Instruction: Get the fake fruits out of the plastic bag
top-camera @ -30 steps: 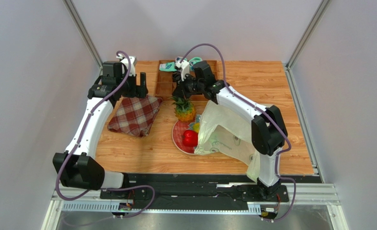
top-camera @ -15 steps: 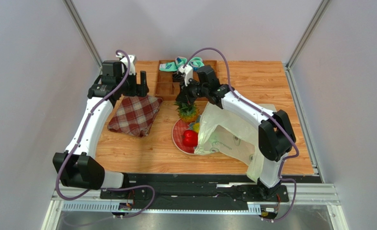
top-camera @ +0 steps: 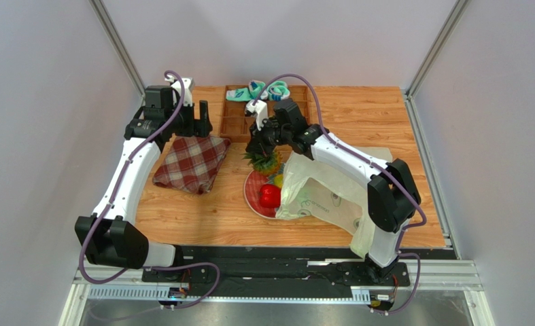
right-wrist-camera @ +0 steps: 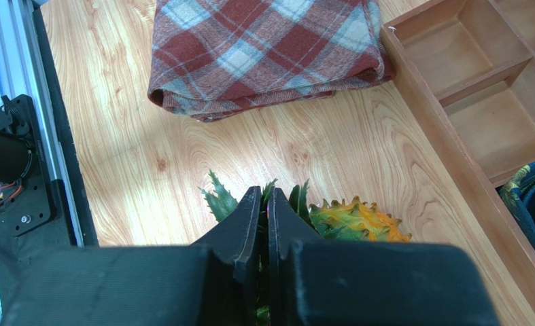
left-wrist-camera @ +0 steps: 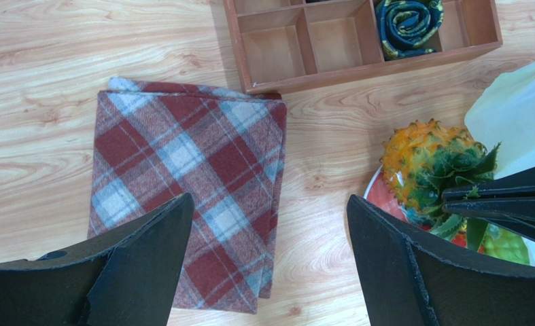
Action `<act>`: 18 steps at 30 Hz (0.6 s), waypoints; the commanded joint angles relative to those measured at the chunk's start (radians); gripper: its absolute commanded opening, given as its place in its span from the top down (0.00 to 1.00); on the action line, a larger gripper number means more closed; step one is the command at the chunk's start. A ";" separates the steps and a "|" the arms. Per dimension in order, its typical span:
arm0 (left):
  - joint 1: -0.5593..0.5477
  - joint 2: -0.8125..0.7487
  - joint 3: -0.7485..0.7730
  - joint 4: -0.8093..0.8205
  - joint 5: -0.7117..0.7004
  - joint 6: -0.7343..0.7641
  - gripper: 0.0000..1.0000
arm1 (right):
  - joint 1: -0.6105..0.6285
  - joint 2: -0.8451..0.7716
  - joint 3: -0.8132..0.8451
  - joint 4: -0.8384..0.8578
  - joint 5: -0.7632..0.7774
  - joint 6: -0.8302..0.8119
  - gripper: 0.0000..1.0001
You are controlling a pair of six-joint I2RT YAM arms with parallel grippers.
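Pineapple (left-wrist-camera: 416,156) roughly upright, crown uppermost, leaves clamped in right pincer (right-wrist-camera: 264,200); left pincer (left-wrist-camera: 268,200) spread wide, empty.

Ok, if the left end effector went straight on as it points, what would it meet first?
Most likely the plaid cloth, near one edge. The open left end effector points down at it, with nothing visible between.

A folded red-and-white plaid cloth (top-camera: 192,163) lies left of centre on the wooden table (top-camera: 202,217); up and right of it, a compartmented wooden tray (top-camera: 233,123) carries teal-and-white rolled socks (top-camera: 239,94) along its top edge; a reddish plate (top-camera: 251,193) sits at centre.
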 commanded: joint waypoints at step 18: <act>0.003 -0.050 -0.037 0.057 0.024 -0.023 0.08 | -0.002 -0.085 -0.032 -0.033 0.059 0.055 1.00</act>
